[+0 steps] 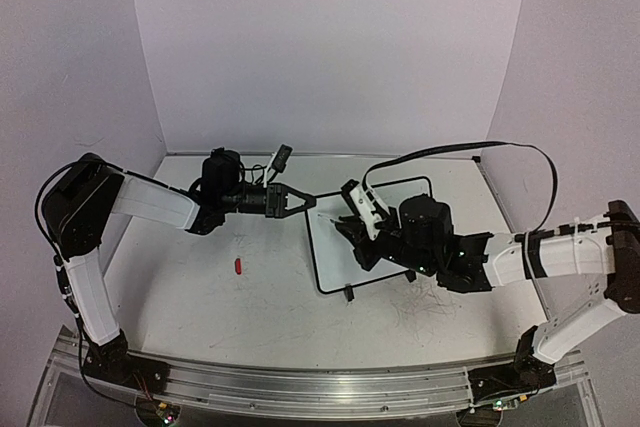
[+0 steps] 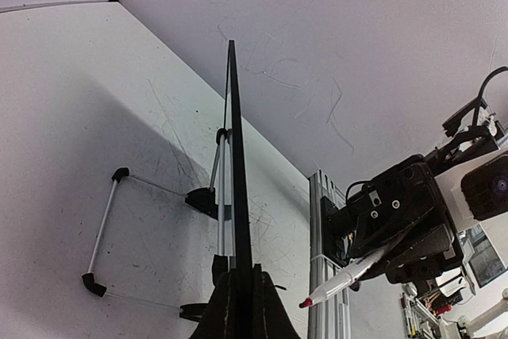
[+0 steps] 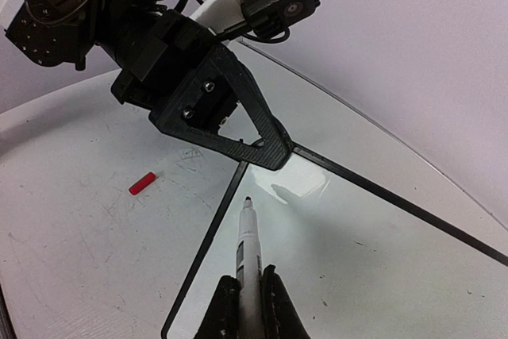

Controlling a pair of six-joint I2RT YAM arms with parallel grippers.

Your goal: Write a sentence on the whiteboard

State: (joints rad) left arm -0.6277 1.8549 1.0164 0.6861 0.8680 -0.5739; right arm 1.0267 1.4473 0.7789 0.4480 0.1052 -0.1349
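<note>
One small whiteboard (image 1: 335, 250), glossy white face in a thin black rounded-corner frame, sits mid-counter. Left hand (image 1: 308, 201), black angular plastic, is pinched on the frame at the far-left corner. Right hand (image 1: 352, 215) is clamped on one slim white cylindrical marker (image 3: 248, 248), tip uncapped and just above the board face. One small red cap (image 1: 238, 267) lies apart on the scuffed white counter (image 1: 200, 317).

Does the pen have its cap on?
No, the pen shows a bare tip, and a small red cap lies on the table beside the whiteboard.
</note>
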